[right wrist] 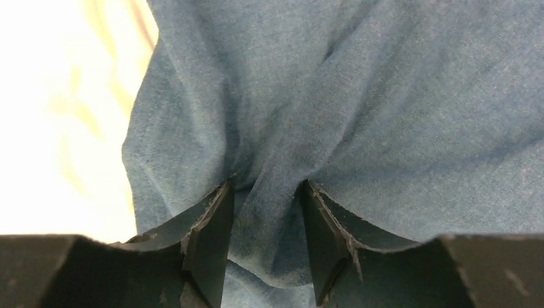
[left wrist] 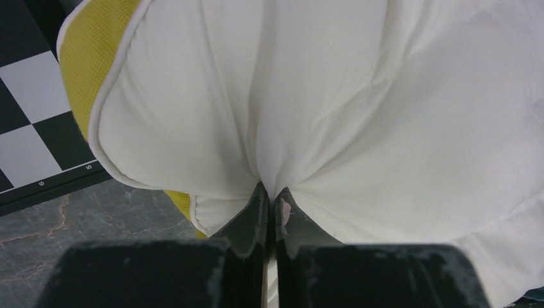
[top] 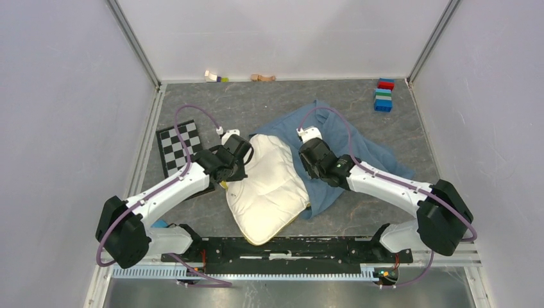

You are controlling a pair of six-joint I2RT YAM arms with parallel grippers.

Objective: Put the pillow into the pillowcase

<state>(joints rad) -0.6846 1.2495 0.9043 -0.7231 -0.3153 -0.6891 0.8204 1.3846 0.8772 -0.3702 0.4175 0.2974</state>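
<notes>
At the far left of the grey marbled table [top: 256, 106] lies a black-and-white checkerboard [top: 174, 147]. In the left wrist view its dark border carries small white digits that look like a 6 and a 5. No other writing or brand mark can be read anywhere. Just right of the board, the left gripper [left wrist: 270, 196] is clenched on the pillow [top: 269, 186]. Its two dark fingers meet with a pinched fold of white fabric between them, and creases fan out from that pinch. The yellow band runs along the pillow's edge just beside the grip. The pillow sits at the middle of the table between the two arms. Its long axis runs from the far end, between the grippers, towards the near edge, where the other end points at the arm bases and leans a little to the left. It lies outside the pillowcase [top: 365, 154], with its right edge resting over the blue cloth. The right gripper [right wrist: 266, 186] is at the pillow's far right corner, down on the pillowcase, its jaws standing partway apart with a ridge of blue cloth between them. Whether they press that ridge cannot be told. The pillowcase spreads wrinkled from behind the pillow out to the right and under the right arm. At the back wall are a few small toy pieces [top: 215, 77], and a stack of coloured blocks [top: 383, 96] stands in the far right corner.
</notes>
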